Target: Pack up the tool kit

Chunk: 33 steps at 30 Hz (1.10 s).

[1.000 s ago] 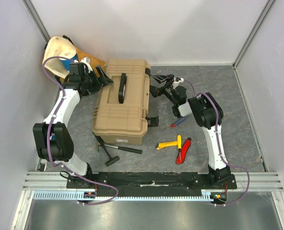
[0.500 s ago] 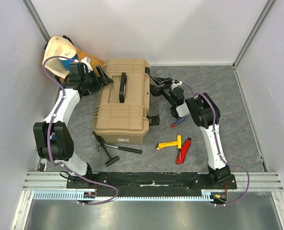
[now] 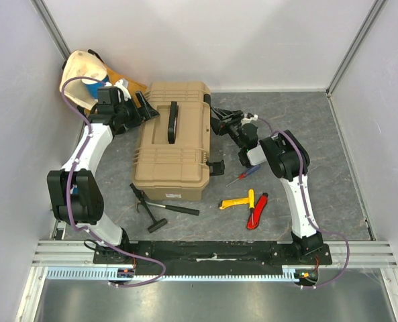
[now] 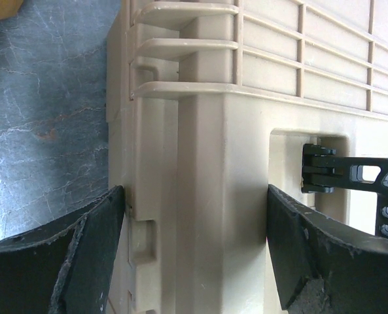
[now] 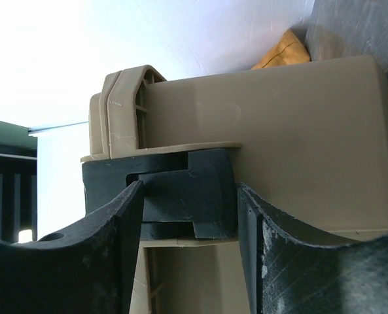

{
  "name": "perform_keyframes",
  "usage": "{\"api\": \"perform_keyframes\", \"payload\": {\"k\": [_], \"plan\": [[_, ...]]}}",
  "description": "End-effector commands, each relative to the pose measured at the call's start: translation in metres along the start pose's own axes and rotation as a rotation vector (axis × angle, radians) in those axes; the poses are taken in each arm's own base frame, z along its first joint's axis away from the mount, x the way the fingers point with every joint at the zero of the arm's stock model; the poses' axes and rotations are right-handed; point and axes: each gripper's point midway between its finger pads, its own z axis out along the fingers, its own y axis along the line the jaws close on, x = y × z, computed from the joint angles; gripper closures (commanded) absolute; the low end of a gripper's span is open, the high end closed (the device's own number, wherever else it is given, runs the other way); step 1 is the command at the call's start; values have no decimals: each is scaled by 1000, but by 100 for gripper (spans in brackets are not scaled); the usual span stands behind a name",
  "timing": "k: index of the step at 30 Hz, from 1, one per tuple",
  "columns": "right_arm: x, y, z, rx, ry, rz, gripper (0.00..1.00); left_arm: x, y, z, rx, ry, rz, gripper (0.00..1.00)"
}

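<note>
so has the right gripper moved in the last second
Yes. In the top view the right gripper has shifted slightly left, toward the toolbox, and now closes around its latch.

Top view: bright, even, diffuse overhead light; white walls lit flat; no glare. Short soft shadows under toolbox (image 3: 172, 141) and hammer (image 3: 162, 208) on grey counter (image 3: 306, 134). Focus sharp throughout; enclosure posts lean outward toward frame corners.

Left wrist view: moderate brightness; toolbox ribs crisp; shading soft in recesses; jaws in foreground dark, edges slightly soft.

Right wrist view: strong contrast; upper left background blown out to white; black latch (image 5: 200, 190) and jaws underexposed, little surface detail; toolbox face evenly lit.
</note>
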Motion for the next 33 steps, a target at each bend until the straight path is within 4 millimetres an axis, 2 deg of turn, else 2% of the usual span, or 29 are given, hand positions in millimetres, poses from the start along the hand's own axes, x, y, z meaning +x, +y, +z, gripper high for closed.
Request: {"api": "perform_keyframes", "payload": {"k": [1, 4, 9, 12, 20, 25, 30, 33], "plan": [[54, 104, -20, -353, 139, -180, 64, 61, 5, 20, -8, 189, 27, 17], [56, 106, -18, -323, 133, -227, 65, 64, 10, 21, -28, 194, 25, 18], [52, 96, -15, -235, 108, -282, 66, 66, 16, 21, -61, 192, 27, 18], [45, 83, -13, -144, 102, -325, 66, 63, 20, 20, -89, 180, 19, 30], [35, 68, -13, 17, 83, -434, 66, 61, 32, 21, -164, 164, -13, 34], [27, 65, -18, 127, 47, -516, 57, 61, 36, 24, -189, 160, -34, 34], [9, 44, -29, 312, -9, -590, 46, 53, 36, 23, -205, 128, -55, 34], [3, 49, -36, 324, -22, -629, 40, 49, 35, 22, -209, 110, -59, 34]]}}
